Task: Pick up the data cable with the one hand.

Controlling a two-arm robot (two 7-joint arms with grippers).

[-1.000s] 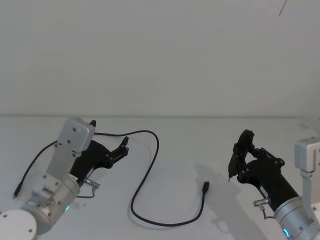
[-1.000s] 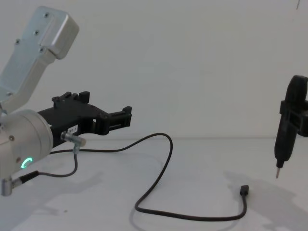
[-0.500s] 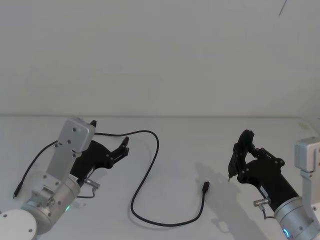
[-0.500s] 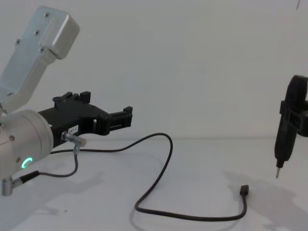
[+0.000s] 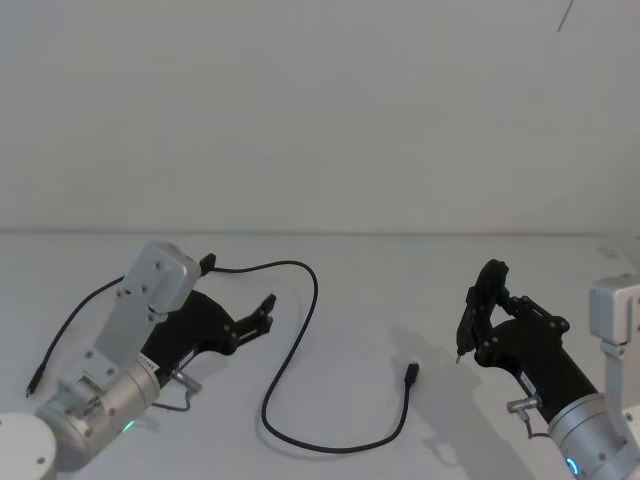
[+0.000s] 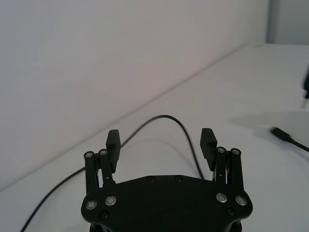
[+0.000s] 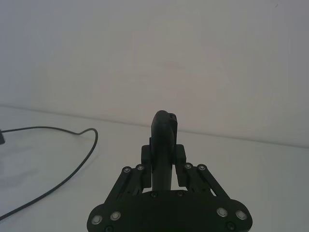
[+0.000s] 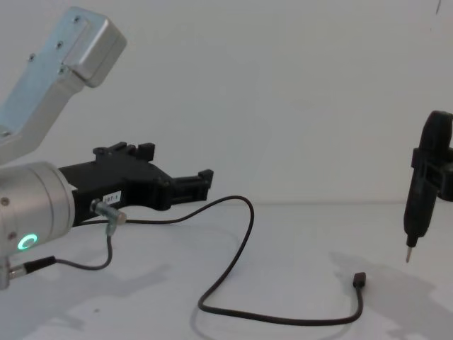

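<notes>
The data cable is a thin black cord lying in loose curves on the white table, ending in a small dark plug. In the chest view the data cable loops toward the plug. My left gripper hovers over the cord's left stretch, open and empty. From the left wrist, the left gripper faces the cable's arch just ahead of its fingertips. My right gripper stays at the right, shut on a black pen-like tool, tip down.
A short wire with a silver connector hangs at my left wrist. The table is bare white, ending at a plain wall behind. The pen-like tool's tip hangs a little right of the plug.
My left gripper has moved to the right, lower over the cable's bend, still open. The right arm and the cable have not moved.
</notes>
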